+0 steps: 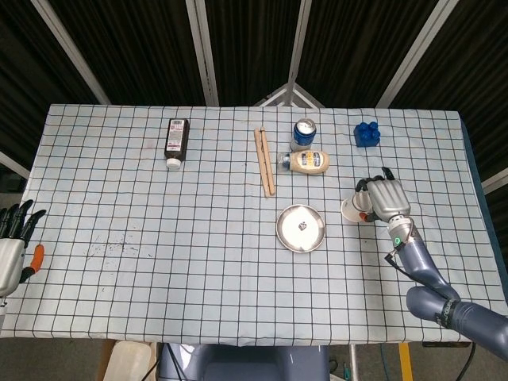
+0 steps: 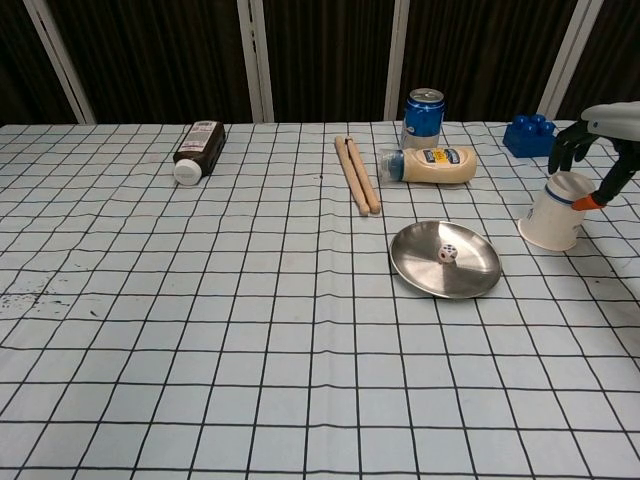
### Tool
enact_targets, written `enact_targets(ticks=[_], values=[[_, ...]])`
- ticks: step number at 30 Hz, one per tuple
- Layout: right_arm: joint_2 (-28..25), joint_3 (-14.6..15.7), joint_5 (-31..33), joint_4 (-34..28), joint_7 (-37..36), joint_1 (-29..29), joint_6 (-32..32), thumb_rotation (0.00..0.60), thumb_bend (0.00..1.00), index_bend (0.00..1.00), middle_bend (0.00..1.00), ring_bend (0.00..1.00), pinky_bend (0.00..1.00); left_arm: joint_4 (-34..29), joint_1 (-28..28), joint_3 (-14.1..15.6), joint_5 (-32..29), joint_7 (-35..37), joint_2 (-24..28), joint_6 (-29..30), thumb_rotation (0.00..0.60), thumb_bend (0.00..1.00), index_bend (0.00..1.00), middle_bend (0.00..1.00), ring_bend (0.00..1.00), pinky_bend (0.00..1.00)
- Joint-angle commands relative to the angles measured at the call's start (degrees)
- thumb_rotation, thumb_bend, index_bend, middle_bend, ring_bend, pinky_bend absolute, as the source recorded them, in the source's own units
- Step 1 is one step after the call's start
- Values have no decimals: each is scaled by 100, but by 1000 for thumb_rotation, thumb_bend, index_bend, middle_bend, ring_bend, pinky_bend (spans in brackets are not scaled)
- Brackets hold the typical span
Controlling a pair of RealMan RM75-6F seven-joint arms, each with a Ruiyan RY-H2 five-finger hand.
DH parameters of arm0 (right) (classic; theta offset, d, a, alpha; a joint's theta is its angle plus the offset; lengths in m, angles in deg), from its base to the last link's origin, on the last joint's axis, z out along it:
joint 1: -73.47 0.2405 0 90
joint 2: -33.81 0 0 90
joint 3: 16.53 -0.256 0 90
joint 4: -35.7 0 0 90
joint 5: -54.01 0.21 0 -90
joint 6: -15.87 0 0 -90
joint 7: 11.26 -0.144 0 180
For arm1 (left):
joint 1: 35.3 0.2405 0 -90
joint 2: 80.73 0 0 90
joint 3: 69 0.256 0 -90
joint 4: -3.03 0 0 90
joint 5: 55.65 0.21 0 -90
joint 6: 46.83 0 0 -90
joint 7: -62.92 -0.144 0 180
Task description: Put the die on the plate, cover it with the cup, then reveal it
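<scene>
Over upside-down cup [image 2: 556,212], right hand [image 1: 386,197], fingers curled

A white, black-gridded cloth covers the worktop [image 1: 159,270]. On it lie a dark bottle [image 1: 175,141], two wooden sticks [image 1: 263,171], a blue can [image 1: 304,132], a mayonnaise bottle [image 1: 308,162], a blue brick [image 1: 366,133], the steel plate [image 1: 287,235] and the upside-down paper cup [image 2: 556,212].

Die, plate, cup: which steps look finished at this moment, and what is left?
Done: the die lies on the plate. In hand: the right hand is at the upside-down cup, which stands on the table right of the plate; a firm hold cannot be confirmed. Left: carry the cup over, cover the die, then lift it to reveal. The left hand sits idle at the table's edge.
</scene>
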Motion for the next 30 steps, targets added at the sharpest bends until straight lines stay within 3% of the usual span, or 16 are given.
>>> enact_targets(ticks=[1, 16, 30], values=[[12, 1, -8, 26, -16, 3, -10, 600, 237, 393, 380, 262, 0, 2, -3, 2, -1, -10, -5, -5, 600, 706, 130, 0, 0, 0], [-13, -8, -60, 35, -73, -9, 8, 600, 308, 465, 461, 274, 0, -3, -3, -3, -9, -22, -14, 4, 600, 707, 130, 0, 0, 0], [-96, 2, -12, -86, -4, -14, 0, 600, 332, 467, 470, 275, 0, -7, -4, -1, -16, -1, -4, -7, 600, 706, 130, 0, 0, 0]])
